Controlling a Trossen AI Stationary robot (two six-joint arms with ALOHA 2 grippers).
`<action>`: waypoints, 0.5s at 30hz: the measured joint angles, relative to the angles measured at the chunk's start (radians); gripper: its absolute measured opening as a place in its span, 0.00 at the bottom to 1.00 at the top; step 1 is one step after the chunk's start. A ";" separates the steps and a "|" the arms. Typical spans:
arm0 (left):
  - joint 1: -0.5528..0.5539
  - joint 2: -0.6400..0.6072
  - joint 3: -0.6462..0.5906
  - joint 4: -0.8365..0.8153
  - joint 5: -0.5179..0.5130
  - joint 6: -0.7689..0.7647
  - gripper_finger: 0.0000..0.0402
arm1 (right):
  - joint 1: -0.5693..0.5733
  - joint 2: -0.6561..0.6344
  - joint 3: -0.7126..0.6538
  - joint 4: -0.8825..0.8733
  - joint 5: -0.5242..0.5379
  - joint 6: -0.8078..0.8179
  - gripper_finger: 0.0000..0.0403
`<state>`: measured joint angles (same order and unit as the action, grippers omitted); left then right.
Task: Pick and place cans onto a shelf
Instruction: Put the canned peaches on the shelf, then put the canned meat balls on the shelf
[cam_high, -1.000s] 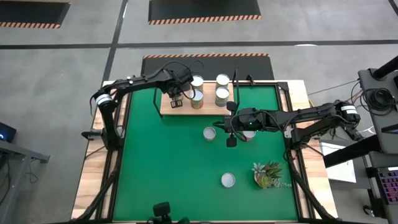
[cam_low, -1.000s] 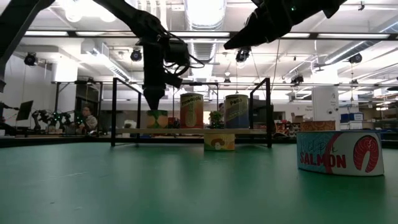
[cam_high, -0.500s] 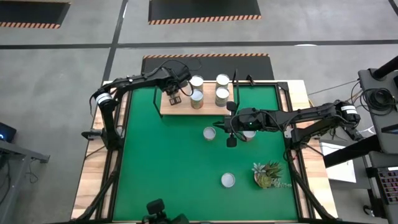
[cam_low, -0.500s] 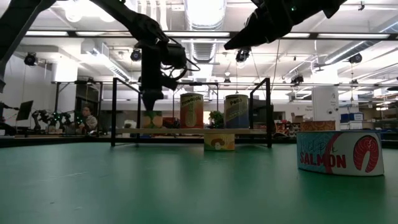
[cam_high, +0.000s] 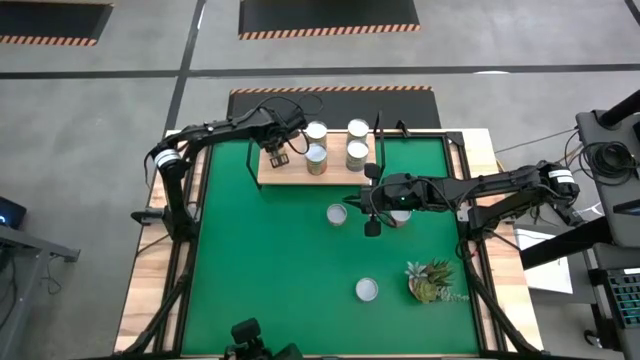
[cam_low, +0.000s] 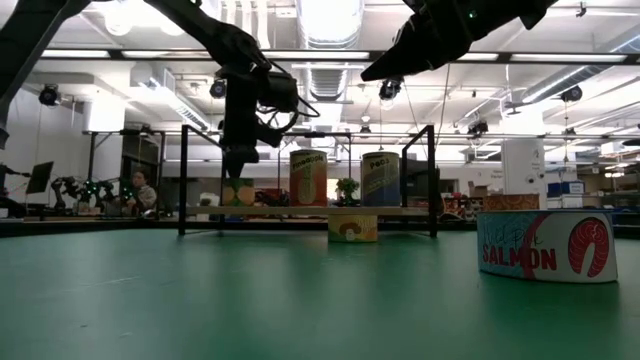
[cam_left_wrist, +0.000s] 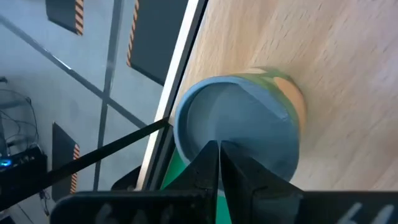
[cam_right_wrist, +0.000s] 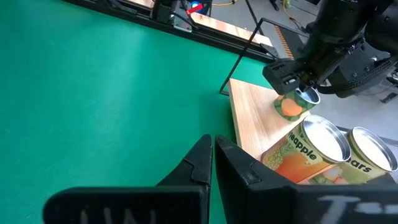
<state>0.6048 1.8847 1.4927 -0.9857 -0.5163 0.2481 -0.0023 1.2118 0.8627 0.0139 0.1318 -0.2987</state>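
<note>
The wooden shelf lies at the far side of the green mat. A short can with a green and orange label stands near the shelf's left end. My left gripper, shut, points steeply down at its top. Several taller cans stand upright on the shelf to its right. Three flat cans rest on the mat. My right gripper hangs shut above the mat's middle, touching nothing. My left gripper has its shut fingertips down on the short can's silver top, inside the raised rim on one side. The fingers come from above, slanting. The can stands upright on the shelf board.
A small leafy plant sits at the mat's right near corner. Black bracket frames rise at both ends of the shelf. The salmon can is close to the low camera. The mat's left half is bare.
My left gripper has shifted a little toward the table's left and turned slightly, staying shut. The short can beneath it has slid along the shelf toward the left end and stays upright. My right arm has kept still.
</note>
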 joint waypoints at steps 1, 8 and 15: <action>0.000 0.000 0.000 0.002 0.000 -0.001 0.00 | 0.000 0.000 0.000 0.000 0.000 0.000 0.02; -0.001 -0.001 0.000 0.017 -0.041 -0.026 0.00 | 0.000 0.000 0.000 0.000 0.000 0.000 0.02; -0.036 -0.062 0.015 0.004 -0.030 -0.099 0.00 | 0.000 0.000 0.000 -0.001 0.001 0.010 0.02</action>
<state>0.5691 1.8229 1.5078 -0.9820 -0.5463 0.1492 -0.0023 1.2115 0.8627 0.0133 0.1324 -0.2890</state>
